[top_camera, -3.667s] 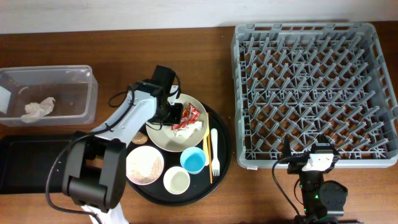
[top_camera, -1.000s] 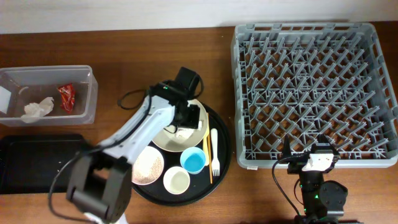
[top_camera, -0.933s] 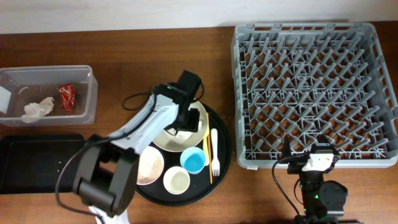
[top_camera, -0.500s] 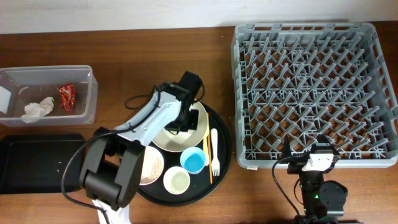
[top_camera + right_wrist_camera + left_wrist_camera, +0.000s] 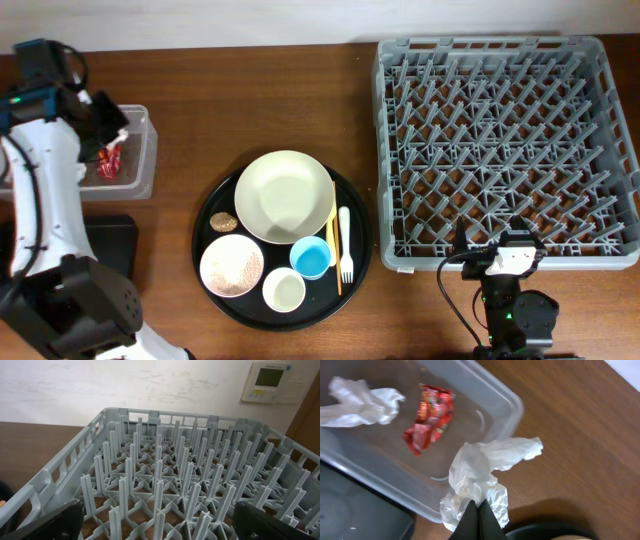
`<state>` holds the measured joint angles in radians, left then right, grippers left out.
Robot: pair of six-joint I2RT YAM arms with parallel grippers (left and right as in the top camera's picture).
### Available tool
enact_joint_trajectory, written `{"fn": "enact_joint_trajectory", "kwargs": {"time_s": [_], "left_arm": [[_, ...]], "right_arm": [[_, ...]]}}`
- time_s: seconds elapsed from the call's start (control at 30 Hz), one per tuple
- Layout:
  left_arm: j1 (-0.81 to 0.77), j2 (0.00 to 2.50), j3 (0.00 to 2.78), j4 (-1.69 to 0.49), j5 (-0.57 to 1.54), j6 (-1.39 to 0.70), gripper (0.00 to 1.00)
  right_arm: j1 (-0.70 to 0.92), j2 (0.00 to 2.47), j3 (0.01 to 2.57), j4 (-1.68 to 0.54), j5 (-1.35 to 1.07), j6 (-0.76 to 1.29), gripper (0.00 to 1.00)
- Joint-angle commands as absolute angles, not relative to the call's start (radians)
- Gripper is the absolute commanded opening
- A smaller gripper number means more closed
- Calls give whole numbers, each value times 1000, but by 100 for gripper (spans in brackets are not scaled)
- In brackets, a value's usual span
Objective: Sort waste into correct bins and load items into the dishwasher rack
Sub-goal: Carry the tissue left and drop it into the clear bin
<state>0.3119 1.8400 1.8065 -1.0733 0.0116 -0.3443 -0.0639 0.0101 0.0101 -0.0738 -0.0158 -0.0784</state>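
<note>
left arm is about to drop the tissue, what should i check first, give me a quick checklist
1. Left gripper shut on the crumpled white tissue: ok.
2. Held tissue fully over the clear plastic rectangular tub: not ok, it hangs at the rim, partly over the wooden table.
3. Room in the tub: ok, only a small red shiny wrapper and a second white tissue inside.
4. Large cream plate free of waste: ok.
5. Right gripper open, away from the tub: ok.
</note>
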Motion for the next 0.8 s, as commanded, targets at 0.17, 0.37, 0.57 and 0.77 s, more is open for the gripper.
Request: {"fn": "enact_joint_trajectory", "kwargs": {"time_s": [0.17, 0.37, 0.57, 0.77], "left_arm": [[431, 1832, 1814, -1041, -31, -350, 0], [431, 1834, 1814, -995, -88, -350, 5], [431, 1834, 1814, -950, -139, -350, 73], [385, 1787, 1814, -1037, 120, -350, 67]], "right_arm": [[-57, 4, 6, -79, -11, -75, 98], [-57, 4, 6, -79, -11, -74, 98], [-57, 4, 6, -79, -11, -74, 98], [-57, 4, 6, -79, -11, -74, 98]]}}
